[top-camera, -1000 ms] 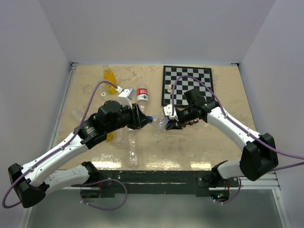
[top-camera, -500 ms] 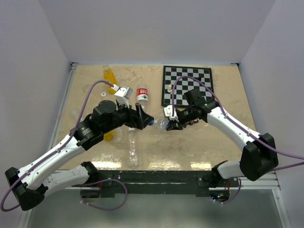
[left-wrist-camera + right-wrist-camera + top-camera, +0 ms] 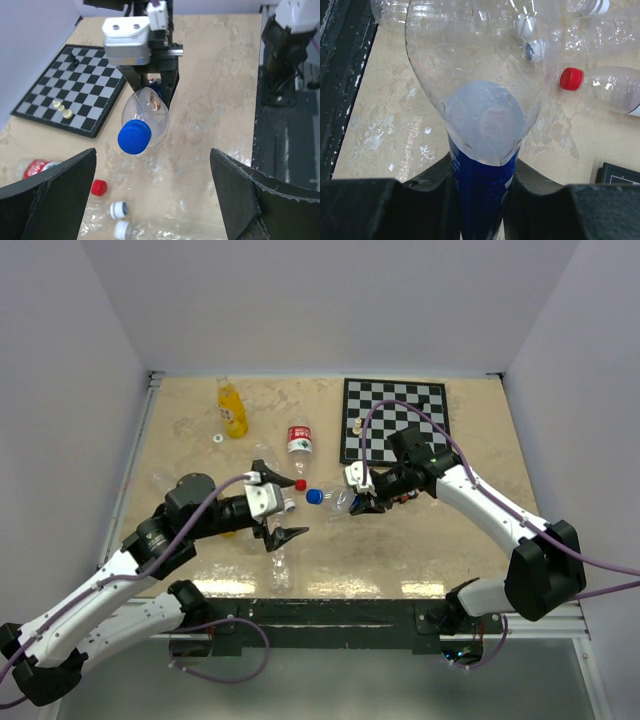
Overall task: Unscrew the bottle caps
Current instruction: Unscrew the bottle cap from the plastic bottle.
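Nearest the arms' bases, a few clear empty bottles (image 3: 275,555) lie on the table (image 3: 420,550), well to the left of the chessboard (image 3: 395,420) and nearer than it. Just past them the left gripper (image 3: 298,508) hangs with its fingers (image 3: 60,187) spread wide, grasping nothing, its opening turned toward the chessboard's side of the table. Right in front of that opening, touching neither finger, is the blue cap (image 3: 314,496), sitting on the neck of a clear bottle with a blue label (image 3: 148,116). This bottle is held roughly level just short of the chessboard's near left corner, with the cap pointing away from the board. The right gripper (image 3: 360,500) is clenched on its body, one finger on each side of the blue label, as the right wrist view shows. A little farther on, left of the chessboard, lies a bottle with a red label (image 3: 299,441) and a red cap (image 3: 300,483). Near the chessboard's left edge sit a few pale pieces (image 3: 357,425). Farthest, well left of the board's far corner, is an orange bottle (image 3: 232,408).
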Robot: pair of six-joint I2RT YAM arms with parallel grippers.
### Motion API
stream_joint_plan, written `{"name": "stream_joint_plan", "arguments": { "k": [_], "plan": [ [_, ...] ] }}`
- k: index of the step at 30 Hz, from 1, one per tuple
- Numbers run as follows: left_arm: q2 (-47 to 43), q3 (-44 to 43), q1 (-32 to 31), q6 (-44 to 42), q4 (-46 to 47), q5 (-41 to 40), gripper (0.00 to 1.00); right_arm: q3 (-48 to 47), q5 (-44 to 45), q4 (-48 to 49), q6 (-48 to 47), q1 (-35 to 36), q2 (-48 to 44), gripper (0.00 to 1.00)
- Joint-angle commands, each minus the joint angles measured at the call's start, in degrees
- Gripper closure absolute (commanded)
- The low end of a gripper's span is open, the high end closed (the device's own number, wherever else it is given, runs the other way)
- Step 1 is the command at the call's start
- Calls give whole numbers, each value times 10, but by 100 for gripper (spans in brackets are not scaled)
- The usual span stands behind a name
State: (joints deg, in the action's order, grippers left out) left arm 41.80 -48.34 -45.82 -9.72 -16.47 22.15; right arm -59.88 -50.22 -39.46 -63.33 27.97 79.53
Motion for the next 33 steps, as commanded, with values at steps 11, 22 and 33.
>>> {"name": "stream_joint_plan", "arguments": {
  "k": [11, 22, 33],
  "plan": [
    [69, 12, 0, -177, 105, 47, 14, -9, -10, 1, -10, 0, -4, 100],
    [97, 3, 1, -182, 78, 39, 42, -9, -10, -1, -10, 0, -5, 100],
    [103, -8, 0, -87, 88, 7, 100, -9, -8, 0, -11, -1, -5, 100]
  ]
}}
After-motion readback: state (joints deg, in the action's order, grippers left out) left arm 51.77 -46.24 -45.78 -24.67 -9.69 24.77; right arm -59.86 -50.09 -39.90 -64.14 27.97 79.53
